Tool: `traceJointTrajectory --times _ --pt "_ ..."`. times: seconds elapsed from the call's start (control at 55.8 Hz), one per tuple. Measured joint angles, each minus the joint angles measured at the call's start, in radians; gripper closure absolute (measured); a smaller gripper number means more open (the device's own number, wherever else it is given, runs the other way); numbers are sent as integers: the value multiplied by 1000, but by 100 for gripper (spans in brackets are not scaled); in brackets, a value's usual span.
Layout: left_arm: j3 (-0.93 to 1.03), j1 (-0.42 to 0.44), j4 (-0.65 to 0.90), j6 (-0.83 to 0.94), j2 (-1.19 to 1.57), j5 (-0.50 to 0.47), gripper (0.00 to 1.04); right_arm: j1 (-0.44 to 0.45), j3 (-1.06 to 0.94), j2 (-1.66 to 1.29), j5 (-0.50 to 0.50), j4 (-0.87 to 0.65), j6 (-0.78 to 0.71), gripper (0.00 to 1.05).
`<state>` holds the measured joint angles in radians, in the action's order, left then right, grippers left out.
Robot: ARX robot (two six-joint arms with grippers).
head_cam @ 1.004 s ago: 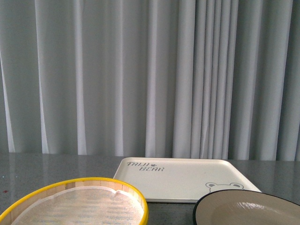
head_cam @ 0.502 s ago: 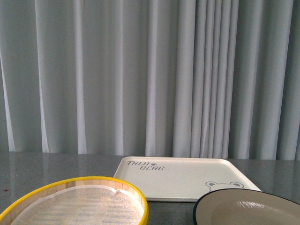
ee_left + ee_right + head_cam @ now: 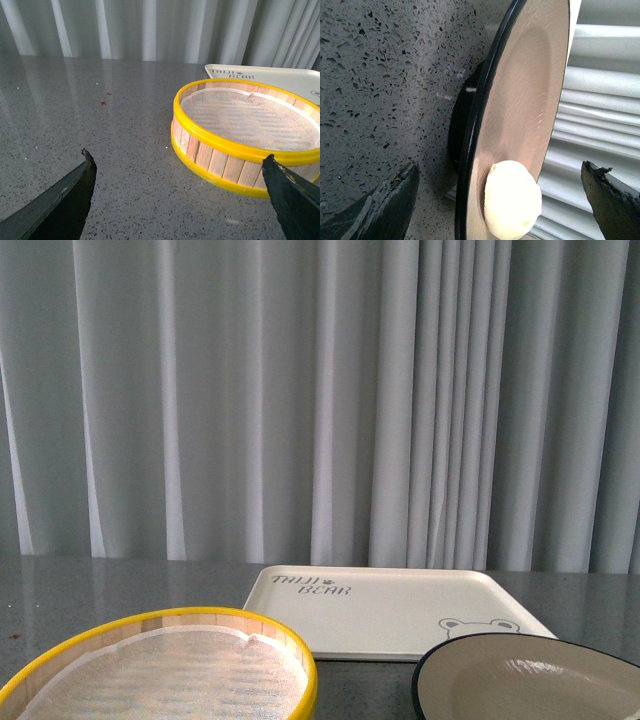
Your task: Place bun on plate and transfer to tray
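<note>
The right tool is spread wide, its two dark fingers far apart at the edges of the right wrist view, with nothing between them in contact. In the gap ahead of it sits the bun, a smooth cream-white dome resting flat side down on the beige inside of the plate, close to the glossy black rim nearest this tool. The bun is round, so it has no long axis; its crown points straight up off the plate, and any swirl on top cannot be made out here. The plate stands on its black foot on the speckled grey bench.

The left tool is likewise spread wide and holds nothing, hovering low over the bench. Just ahead of it stands a round wooden steamer with yellow rims and a white mesh liner. Small red marks dot the bench well to one side of it.

In the front view the steamer is at lower left and the plate at lower right, both cut by the frame. Behind them the tray lies flat, its long axis running left to right. Its grey lettering reads "BEAR" on the second line; the line above is too blurred to be sure. An outlined bear face shows near the plate. A grey curtain hangs behind.
</note>
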<state>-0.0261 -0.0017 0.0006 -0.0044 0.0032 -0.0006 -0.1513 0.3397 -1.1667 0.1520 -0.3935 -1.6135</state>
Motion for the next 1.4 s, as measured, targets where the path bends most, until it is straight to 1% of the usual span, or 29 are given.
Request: traceJointTrajectory --times 0.125,0.143,0.179,0.251,0.269,0.305,0.358,0.448,0.466,0.502,0.556,0.663,0.735,0.86,0.95,1.057,1.165,1.272,1.398 --pt "0 0 0 0 0 0 7 -6 0 -18 -3 -28 21 9" --pt "0 0 0 0 0 0 7 -7 0 -20 -3 -36 26 9" --pt "0 0 0 0 0 0 7 -10 0 -24 -4 -43 31 13" --pt "0 0 0 0 0 0 7 -16 -1 -27 -6 -55 35 26" --pt "0 0 0 0 0 0 7 -17 -2 -27 -8 -55 38 28" --pt "0 0 0 0 0 0 7 -21 -3 -26 -16 -53 50 35" --pt "0 0 0 0 0 0 7 -23 -7 -25 -21 -54 58 42" --pt "0 0 0 0 0 0 7 -25 -29 -25 -35 -68 85 58" --pt "0 0 0 0 0 0 7 -24 -33 -25 -35 -72 87 60" --pt "0 0 0 0 0 0 7 -21 -45 -25 -35 -83 93 67" --pt "0 0 0 0 0 0 7 -15 -57 -24 -32 -93 95 74" --pt "0 0 0 0 0 0 7 10 -80 -14 -22 -113 91 93" --pt "0 0 0 0 0 0 7 30 -90 -2 -16 -139 69 102" --pt "0 0 0 0 0 0 7 82 -96 -12 -16 -214 41 102" --pt "0 0 0 0 0 0 7 106 -88 -7 -23 -232 39 102" --pt "0 0 0 0 0 0 7 124 -51 19 -14 -186 37 102" --pt "0 0 0 0 0 0 7 128 2 31 24 -126 27 102" --pt "0 0 0 0 0 0 7 127 95 5 80 -69 18 102" --pt "0 0 0 0 0 0 7 132 205 -76 113 -41 -8 102"
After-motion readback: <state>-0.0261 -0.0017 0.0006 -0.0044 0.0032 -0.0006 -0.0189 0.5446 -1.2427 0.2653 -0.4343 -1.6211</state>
